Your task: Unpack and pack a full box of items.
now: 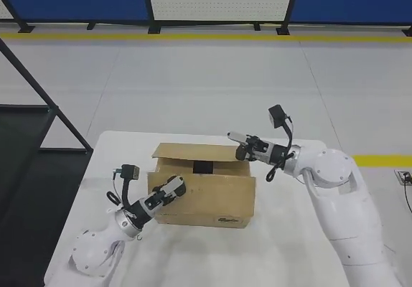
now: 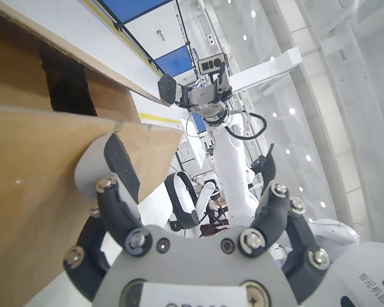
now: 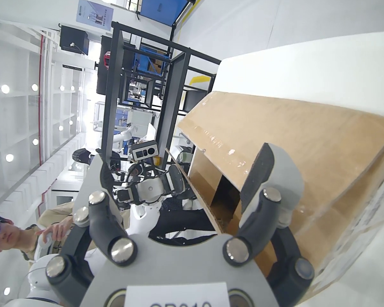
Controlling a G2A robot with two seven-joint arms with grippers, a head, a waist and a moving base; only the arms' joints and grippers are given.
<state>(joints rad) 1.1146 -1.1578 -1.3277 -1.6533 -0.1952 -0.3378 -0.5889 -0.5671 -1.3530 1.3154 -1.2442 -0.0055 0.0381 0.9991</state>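
One cardboard box [image 1: 204,190] midway on the white table [image 1: 278,237], rear flap [image 1: 192,151] raised and a dark gap showing in the top. At its near left corner, left gripper [image 1: 175,188] with fingers [image 2: 121,161] spread wide, one pad seemingly touching the cardboard's edge. At the far right corner, right gripper [image 1: 236,143] with fingers likewise apart, just beside the raised rear flap.

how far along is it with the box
Nearly done. Done: the cardboard box is partly closed, with a dark gap showing beside its raised far flap. In hand: the open left gripper sits at the box's near left corner and the open right gripper at that flap; neither holds anything. Left: closing the box fully.
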